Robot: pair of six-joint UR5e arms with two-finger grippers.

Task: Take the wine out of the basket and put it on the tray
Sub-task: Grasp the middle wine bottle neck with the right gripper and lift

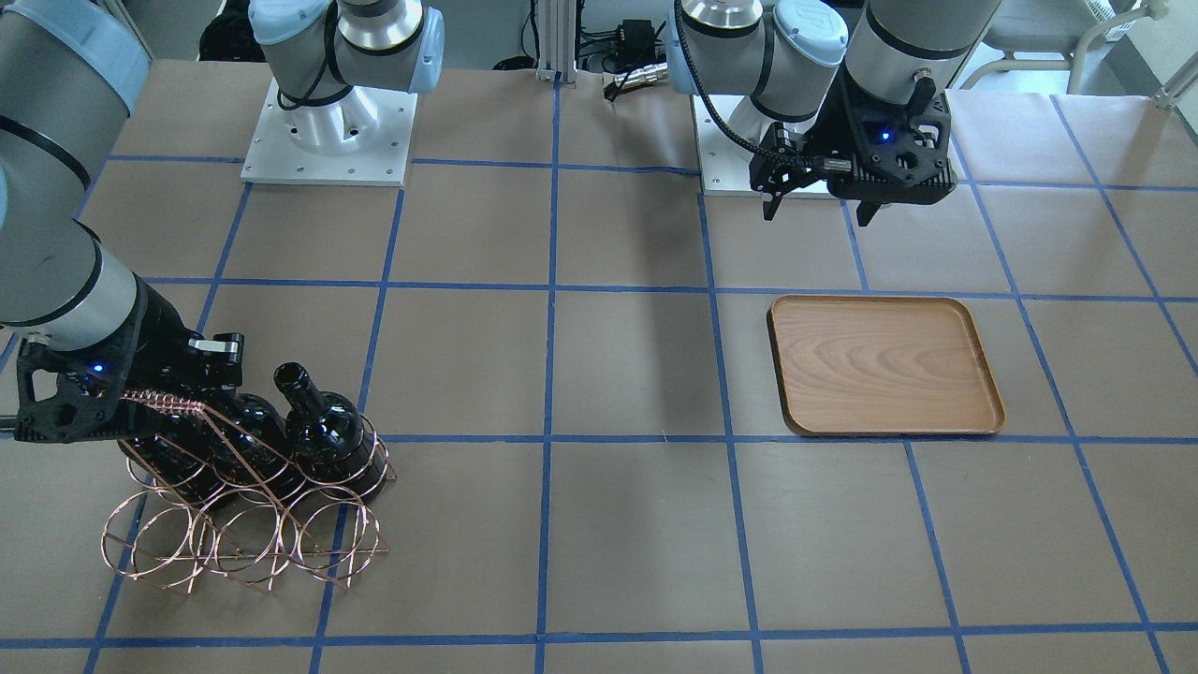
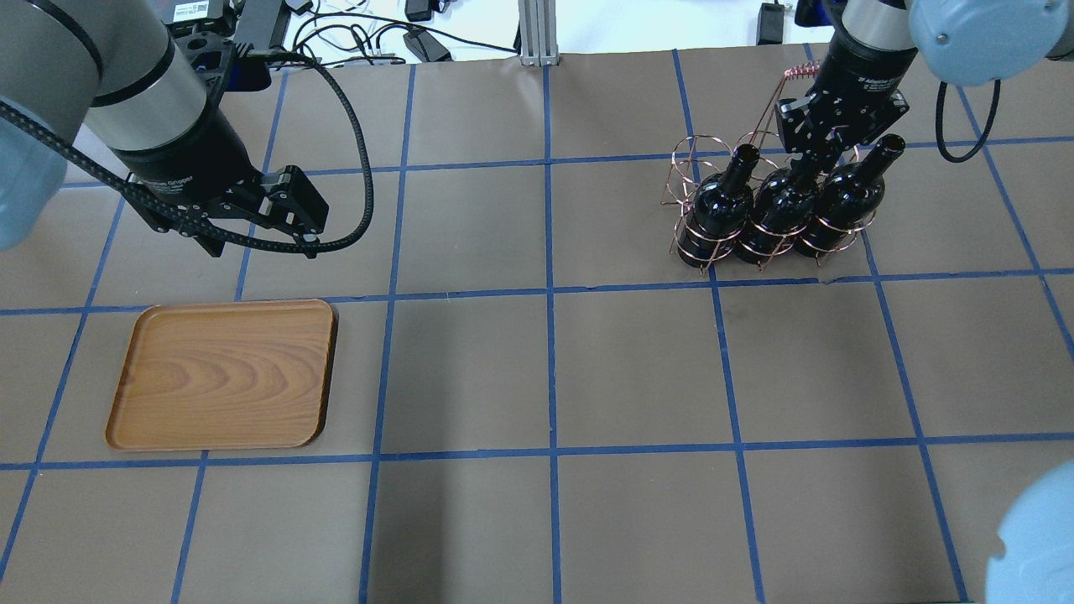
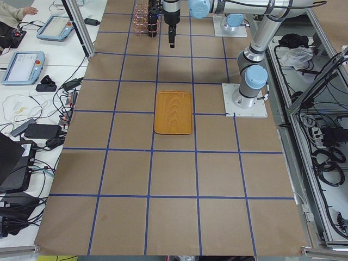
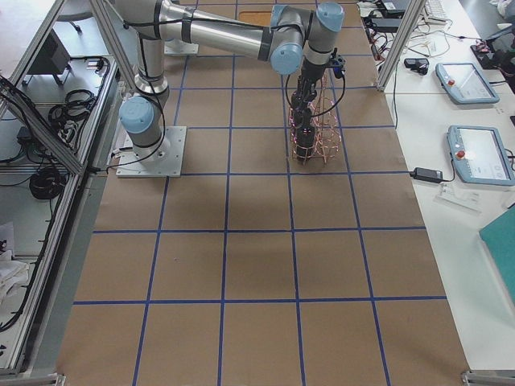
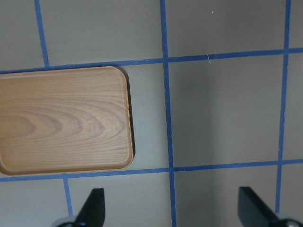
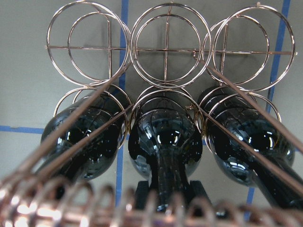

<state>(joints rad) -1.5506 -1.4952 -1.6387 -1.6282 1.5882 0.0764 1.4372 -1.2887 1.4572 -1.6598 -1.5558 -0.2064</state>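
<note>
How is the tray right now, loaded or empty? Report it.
Empty: the tray shows only bare wood grain, and all three bottles sit in the wire basket.

In the right wrist view, the coiled handle (image 6: 94, 208) of the basket (image 6: 165, 47) is smeared to a blur along the bottom edge, and the middle wine bottle (image 6: 163, 142) is cut off at its neck there. The right gripper (image 6: 170, 196) is largely masked behind both, so contact cannot be judged. In the left wrist view, the tray (image 5: 61, 120) is clipped by the left edge.
</note>
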